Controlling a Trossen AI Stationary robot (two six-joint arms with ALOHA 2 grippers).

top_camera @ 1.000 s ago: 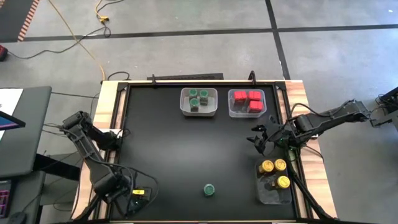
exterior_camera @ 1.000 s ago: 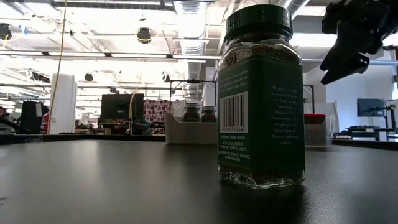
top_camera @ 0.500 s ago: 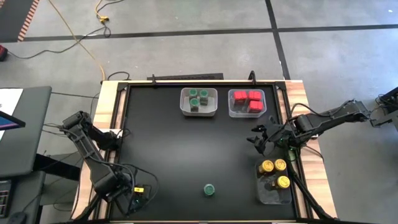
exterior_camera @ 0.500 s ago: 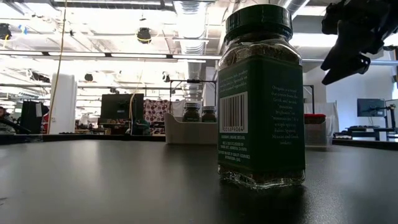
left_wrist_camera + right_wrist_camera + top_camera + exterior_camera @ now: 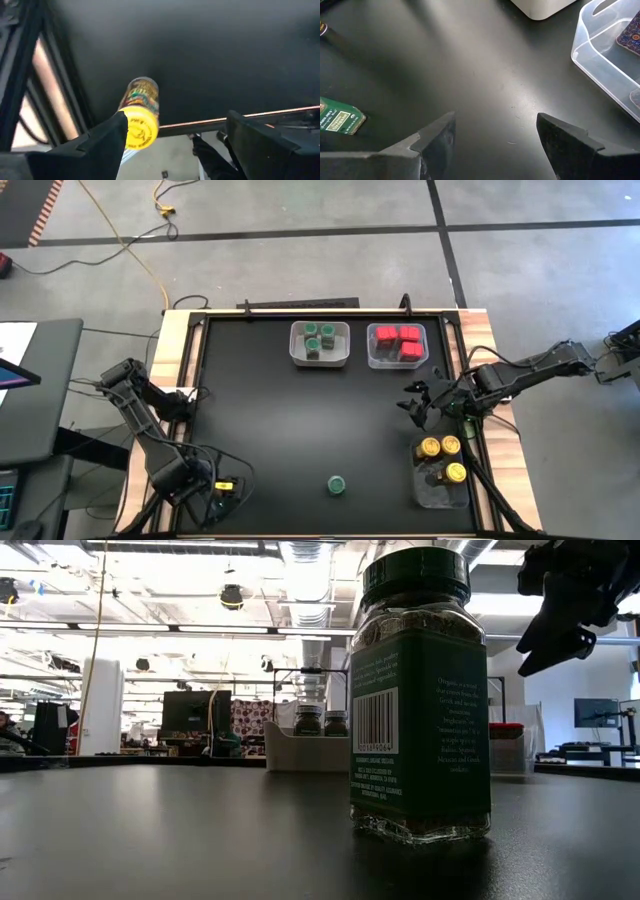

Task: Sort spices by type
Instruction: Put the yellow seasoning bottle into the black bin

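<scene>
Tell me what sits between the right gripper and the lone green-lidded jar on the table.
Nothing: in the high view only bare black table separates the right gripper from the lone green-lidded jar.

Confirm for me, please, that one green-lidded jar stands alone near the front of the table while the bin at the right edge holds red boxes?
Not quite. The lone green-lidded jar does stand alone near the front of the table, but the bin at the right edge holds yellow-lidded jars, not red boxes. The red boxes sit in a bin at the far edge. The high view shows this.
</scene>
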